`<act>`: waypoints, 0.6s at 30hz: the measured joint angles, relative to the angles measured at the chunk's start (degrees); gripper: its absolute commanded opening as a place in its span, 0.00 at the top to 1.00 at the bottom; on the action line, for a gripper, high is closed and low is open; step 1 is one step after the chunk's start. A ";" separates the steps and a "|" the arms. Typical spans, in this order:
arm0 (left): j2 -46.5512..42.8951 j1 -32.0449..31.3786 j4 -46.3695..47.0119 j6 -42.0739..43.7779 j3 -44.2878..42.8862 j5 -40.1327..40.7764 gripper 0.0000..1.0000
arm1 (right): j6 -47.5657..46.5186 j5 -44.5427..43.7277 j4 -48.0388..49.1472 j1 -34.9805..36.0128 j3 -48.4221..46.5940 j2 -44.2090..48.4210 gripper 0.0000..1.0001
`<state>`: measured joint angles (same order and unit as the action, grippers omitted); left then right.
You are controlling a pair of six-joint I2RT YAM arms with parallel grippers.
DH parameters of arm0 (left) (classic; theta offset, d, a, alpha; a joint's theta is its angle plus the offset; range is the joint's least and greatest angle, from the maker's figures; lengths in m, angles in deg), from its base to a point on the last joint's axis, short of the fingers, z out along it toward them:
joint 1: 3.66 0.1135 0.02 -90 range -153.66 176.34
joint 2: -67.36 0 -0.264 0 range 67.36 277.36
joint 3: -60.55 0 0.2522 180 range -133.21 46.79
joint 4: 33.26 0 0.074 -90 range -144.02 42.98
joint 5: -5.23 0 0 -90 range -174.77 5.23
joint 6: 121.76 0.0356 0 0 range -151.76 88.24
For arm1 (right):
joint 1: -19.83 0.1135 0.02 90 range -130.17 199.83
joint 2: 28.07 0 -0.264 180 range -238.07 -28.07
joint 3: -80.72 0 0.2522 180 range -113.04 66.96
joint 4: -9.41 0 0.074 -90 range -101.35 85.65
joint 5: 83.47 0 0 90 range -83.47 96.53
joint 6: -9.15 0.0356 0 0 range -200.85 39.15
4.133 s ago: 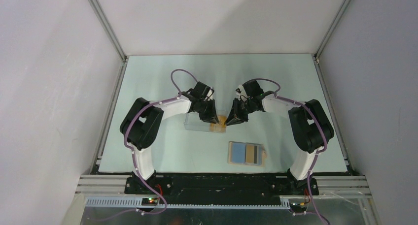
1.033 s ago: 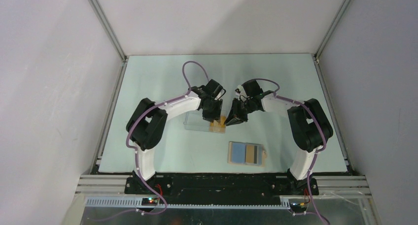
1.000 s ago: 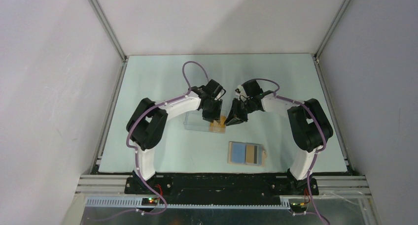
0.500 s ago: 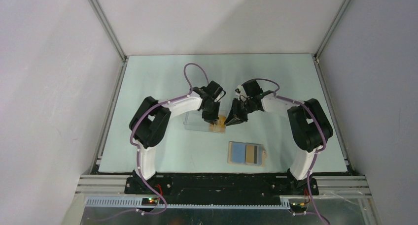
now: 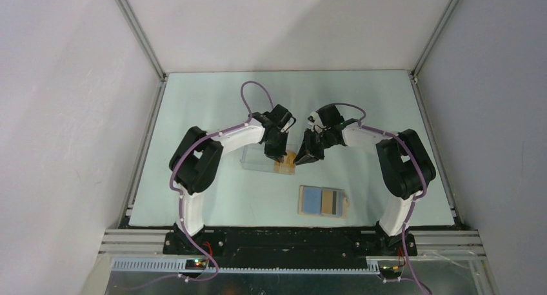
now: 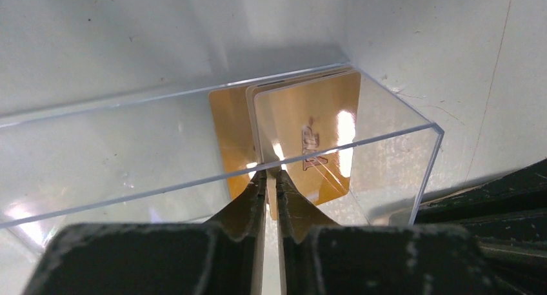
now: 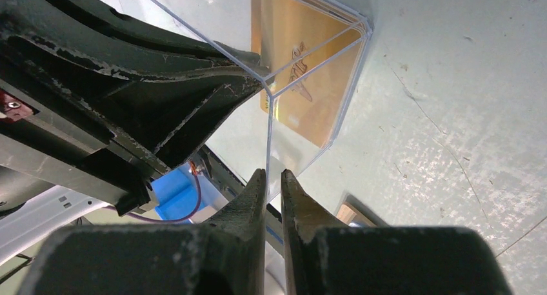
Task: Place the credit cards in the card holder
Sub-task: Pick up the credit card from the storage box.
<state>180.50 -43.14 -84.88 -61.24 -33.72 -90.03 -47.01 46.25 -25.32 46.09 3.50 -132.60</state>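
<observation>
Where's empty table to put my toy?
Bare pale-green table lies along its far edge, and between the left arm and the tan open wallet. Crowded: left gripper and right gripper meet at the clear plastic box with orange-yellow cards.

Robot lab cell, bare grey walls (image 5: 64,127), aluminium frame rails (image 5: 138,33), pale green table (image 5: 206,98), bolted base plate (image 5: 290,241)
</observation>
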 measured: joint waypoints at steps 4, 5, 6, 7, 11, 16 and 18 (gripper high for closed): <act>0.00 -0.13 -0.09 0.00 -0.09 0.17 0.87 | 0.00 0.07 -0.04 0.00 -0.02 -0.04 0.87; -0.02 -0.15 -0.09 0.00 -0.09 0.20 0.87 | 0.00 0.07 -0.02 -0.02 -0.02 -0.04 0.87; -0.07 -0.15 -0.09 0.02 -0.09 0.22 0.86 | 0.00 0.07 -0.04 -0.02 -0.02 -0.04 0.87; -0.11 -0.15 -0.09 0.02 -0.09 0.22 0.86 | 0.00 0.07 -0.04 -0.02 -0.02 -0.04 0.87; -0.33 -0.26 -0.09 0.04 -0.09 0.22 0.82 | 0.00 0.07 -0.04 -0.02 -0.02 -0.04 0.87; -0.33 -0.63 0.04 0.33 -0.13 0.11 0.70 | 0.00 0.17 -0.04 0.00 -0.02 -0.09 0.87; -0.33 -0.83 -0.04 0.57 -0.33 0.13 0.69 | 0.00 0.31 -0.02 0.00 -0.04 -0.15 0.87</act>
<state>180.17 -43.97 -84.93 -60.67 -34.05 -89.89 -47.01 46.56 -25.34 46.09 3.46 -132.76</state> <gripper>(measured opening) 0.293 0.140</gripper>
